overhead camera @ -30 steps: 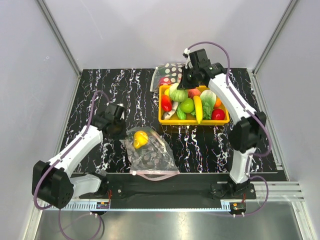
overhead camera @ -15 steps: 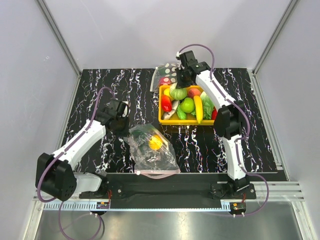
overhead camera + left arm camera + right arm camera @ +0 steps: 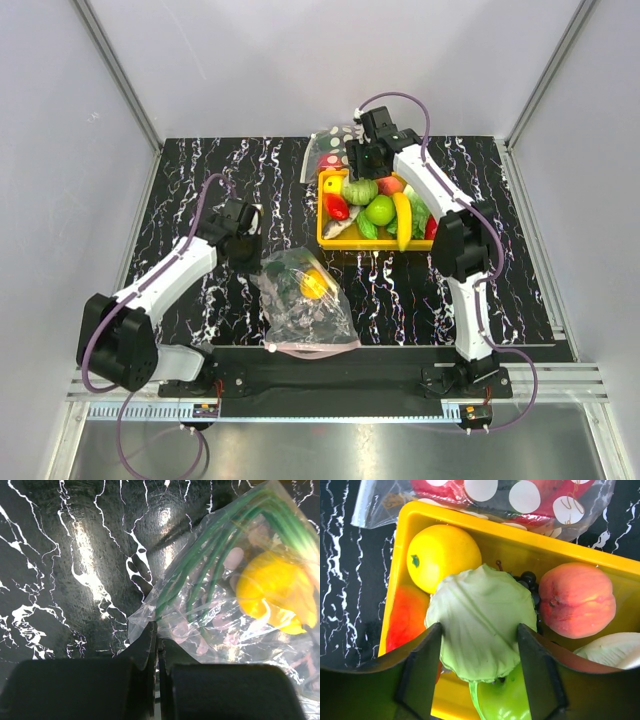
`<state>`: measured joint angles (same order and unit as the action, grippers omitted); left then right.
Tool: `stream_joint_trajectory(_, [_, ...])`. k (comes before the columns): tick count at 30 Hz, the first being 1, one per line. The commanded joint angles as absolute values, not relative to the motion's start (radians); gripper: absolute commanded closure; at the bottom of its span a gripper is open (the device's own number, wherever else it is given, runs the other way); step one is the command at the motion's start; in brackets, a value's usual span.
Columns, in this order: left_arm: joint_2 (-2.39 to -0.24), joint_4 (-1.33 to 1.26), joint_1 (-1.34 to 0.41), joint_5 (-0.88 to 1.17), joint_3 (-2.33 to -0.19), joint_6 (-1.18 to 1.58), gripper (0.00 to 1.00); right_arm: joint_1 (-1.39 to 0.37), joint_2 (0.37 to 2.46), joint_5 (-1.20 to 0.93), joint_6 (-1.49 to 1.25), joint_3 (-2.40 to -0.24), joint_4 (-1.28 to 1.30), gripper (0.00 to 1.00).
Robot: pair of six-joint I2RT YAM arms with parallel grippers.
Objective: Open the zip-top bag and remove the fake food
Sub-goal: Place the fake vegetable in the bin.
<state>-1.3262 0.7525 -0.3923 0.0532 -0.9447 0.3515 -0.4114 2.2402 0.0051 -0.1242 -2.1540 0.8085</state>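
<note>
- Squeezing the jaws of the left gripper tight together on a thin bit of clear plastic at a corner of the zip-top bag.
- Lying crinkled on the black bench with white streaks, near the front edge, between the two arms.
- Showing a pink zip strip along the side nearest the arm bases, but not showing whether zipped or unzipped.
- Keeping fake food inside the see-through plastic: a yellow toy lying against long green stalks.
- Hanging the right gripper over the far left end of the yellow tray, with its jaws spread wide apart.
- Gripping nothing that can be seen there, with a green cabbage sitting between the two wide jaws and resting on other toys in the tray.
- Not showing clearly whether the jaws are touching the sides of the cabbage.
- Crowding close around the cabbage: a round yellow fruit on one side, a peach on the other, dark grapes between, and a green apple underneath.
- Peeking out just behind the tray: a bag with big white dots.
- Sitting farther back and more to the right than the zip-top bag, not touching it: the tray.
</note>
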Motion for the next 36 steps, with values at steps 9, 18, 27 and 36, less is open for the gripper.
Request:
stream_joint_trajectory(9, [-1.379,0.713,-0.359,0.094,-0.983,0.345,1.00,-0.413,2.157,-0.086,-0.135,-2.198,0.798,0.16])
stream_joint_trajectory(18, [-1.365,0.722,-0.253,0.110,-0.950,0.385,1.00,-0.414,2.036,-0.110,-0.110,-2.183,0.796,0.09])
stream_joint_trajectory(27, [-1.374,0.713,-0.132,0.176,-0.948,0.391,1.00,-0.627,1.809,-0.235,-0.064,-1.925,0.828,0.25])
stream_joint_trajectory(36, [-1.433,0.687,-0.020,0.238,-0.957,0.403,1.00,-0.831,1.615,-0.348,-0.158,-1.619,0.787,0.58])
